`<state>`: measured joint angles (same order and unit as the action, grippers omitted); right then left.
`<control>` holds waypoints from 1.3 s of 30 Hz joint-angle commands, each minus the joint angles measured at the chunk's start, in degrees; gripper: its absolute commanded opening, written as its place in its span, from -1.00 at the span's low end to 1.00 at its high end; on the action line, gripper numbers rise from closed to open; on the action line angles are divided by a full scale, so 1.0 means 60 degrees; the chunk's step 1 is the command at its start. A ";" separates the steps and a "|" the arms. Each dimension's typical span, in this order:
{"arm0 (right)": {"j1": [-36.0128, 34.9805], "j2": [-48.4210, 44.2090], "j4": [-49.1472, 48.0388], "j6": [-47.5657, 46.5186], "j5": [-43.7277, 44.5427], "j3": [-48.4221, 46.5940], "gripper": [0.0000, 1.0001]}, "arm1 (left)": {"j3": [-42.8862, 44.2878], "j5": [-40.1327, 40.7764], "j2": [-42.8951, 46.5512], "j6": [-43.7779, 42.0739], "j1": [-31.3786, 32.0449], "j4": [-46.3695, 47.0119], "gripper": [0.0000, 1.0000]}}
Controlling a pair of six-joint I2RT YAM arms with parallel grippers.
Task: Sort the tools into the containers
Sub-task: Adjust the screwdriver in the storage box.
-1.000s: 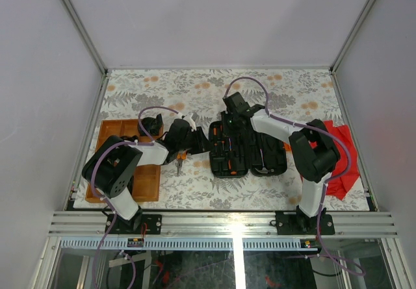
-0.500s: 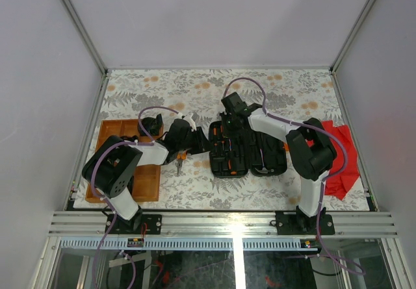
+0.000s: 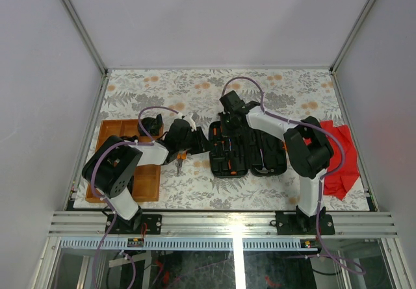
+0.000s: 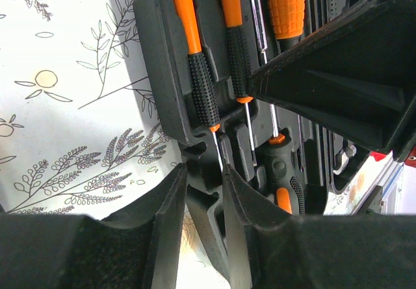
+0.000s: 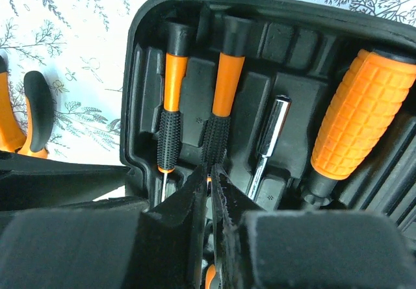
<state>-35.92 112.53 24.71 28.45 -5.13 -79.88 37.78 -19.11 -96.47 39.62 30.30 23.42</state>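
The black tool case [image 3: 250,151] lies open mid-table with tools in its slots. My left gripper [image 3: 200,143] [image 4: 203,172] is closing at the case's left rim [image 4: 162,75]. My right gripper [image 3: 227,121] [image 5: 210,171] hovers over the case's far left corner. Its jaws are pinched on the shaft end of a slim orange-and-black precision driver [image 5: 220,100] that lies in its slot. A twin driver [image 5: 170,107] sits beside it. Pliers [image 3: 179,160] [image 5: 27,117] lie on the cloth left of the case. The wooden tray [image 3: 110,133] stands at the far left.
A thick orange handle [image 5: 364,120] and a steel bit [image 5: 270,136] sit in the case to the right of the drivers. A red cloth [image 3: 341,156] lies at the table's right edge. The left arm crosses over the tray.
My right gripper has stayed over the case, and its jaws have closed onto the precision driver. The left gripper has stayed at the case rim.
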 commanded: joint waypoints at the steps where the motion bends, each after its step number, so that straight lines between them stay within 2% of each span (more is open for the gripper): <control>1: -0.0150 0.0585 0.0319 -0.0287 0.0243 -0.0325 -0.74 | 0.0182 -0.0072 -0.0049 -0.0209 -0.0018 0.0309 -0.51; 20: -0.0265 0.2108 0.1822 -0.0645 0.1348 -0.1110 -0.87 | 0.0308 -0.0197 -0.0178 -0.0302 0.0175 0.0342 -0.68; 26: -0.0283 0.2641 0.2006 -0.0767 0.1454 -0.1147 -0.95 | 0.0353 -0.0187 -0.0205 -0.0348 0.0234 0.0301 -0.75; 39: -0.0356 0.3772 0.2356 -0.0999 0.1307 -0.1385 -0.99 | 0.0445 -0.0093 -0.0229 -0.0462 0.0414 0.0220 -0.84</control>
<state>-37.04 122.54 39.94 25.15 -2.50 -93.69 38.46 -19.46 -96.49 38.65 30.87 22.65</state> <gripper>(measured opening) 0.011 0.196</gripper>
